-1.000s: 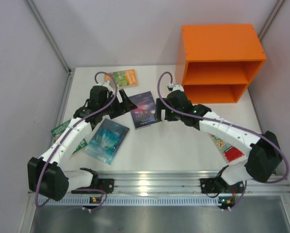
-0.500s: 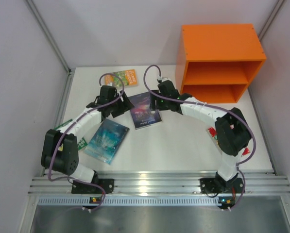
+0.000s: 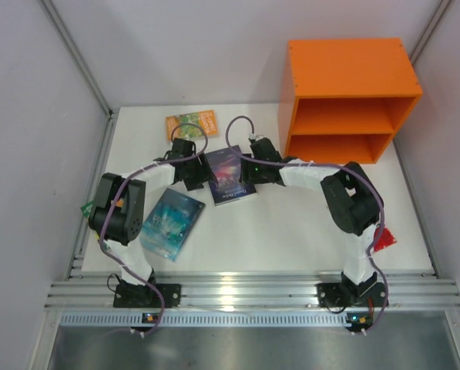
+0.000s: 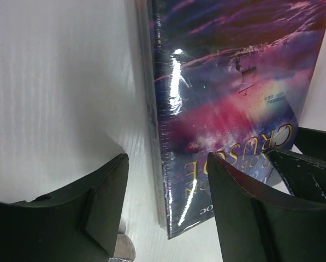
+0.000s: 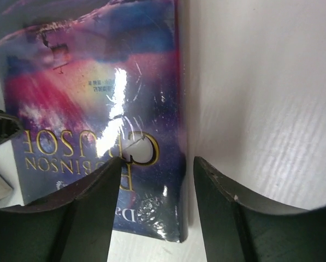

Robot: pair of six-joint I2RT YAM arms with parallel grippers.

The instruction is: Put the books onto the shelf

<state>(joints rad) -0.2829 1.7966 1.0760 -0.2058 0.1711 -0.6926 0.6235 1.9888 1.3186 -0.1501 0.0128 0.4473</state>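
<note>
Both arms reach inward with elbows raised and wrists low over the table (image 3: 291, 223). The left gripper (image 4: 167, 164) straddles the left edge of the dark blue-purple book (image 3: 230, 181) — jaws partly apart, nothing clamped. The right gripper (image 5: 157, 164) straddles the opposite edge likewise, one finger over the cover, one over bare table. The book lies flat mid-table, near the orange shelf (image 3: 345, 69) — not in it.

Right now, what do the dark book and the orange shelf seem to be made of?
Book: paper with a glossy cover, perhaps film-wrapped; glare streaks and wrinkles show. Shelf: flat boards, likely painted wood; even matte orange, small dark fastener dots.
</note>
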